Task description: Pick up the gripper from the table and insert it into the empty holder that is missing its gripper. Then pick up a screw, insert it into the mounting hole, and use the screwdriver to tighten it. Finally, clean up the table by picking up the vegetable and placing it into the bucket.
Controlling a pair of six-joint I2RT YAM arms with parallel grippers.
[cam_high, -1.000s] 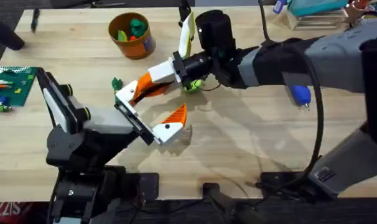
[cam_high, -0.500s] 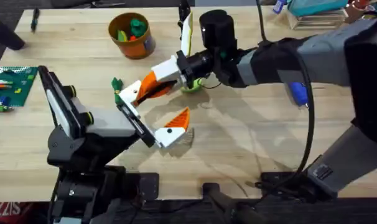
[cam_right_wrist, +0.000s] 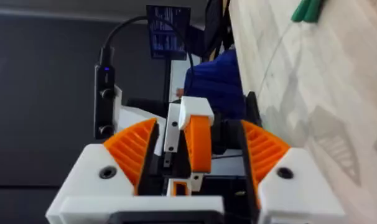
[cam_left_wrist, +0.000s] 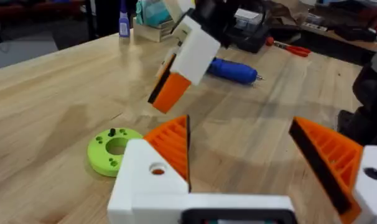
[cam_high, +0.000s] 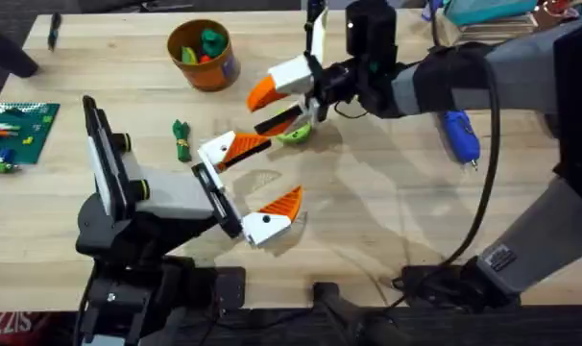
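My left gripper hovers open over the table's middle, and both of its white mounts carry orange ribbed pads. A loose gripper and an empty holder are out of view. My right gripper hangs open just beyond it, above a lime-green disc with a small dark screw-like piece on it. The blue screwdriver lies at the right. To the left of my left gripper lies the green vegetable. The orange-brown bucket stands at the back.
The bucket holds green and orange toys. A green brick board lies at the left edge. Boxes crowd the back right corner, with a red-handled tool near them. Bare wood lies in front of the screwdriver.
My right gripper has pulled back, up and to the right, away from the left gripper's far finger. The left gripper has shifted slightly right.
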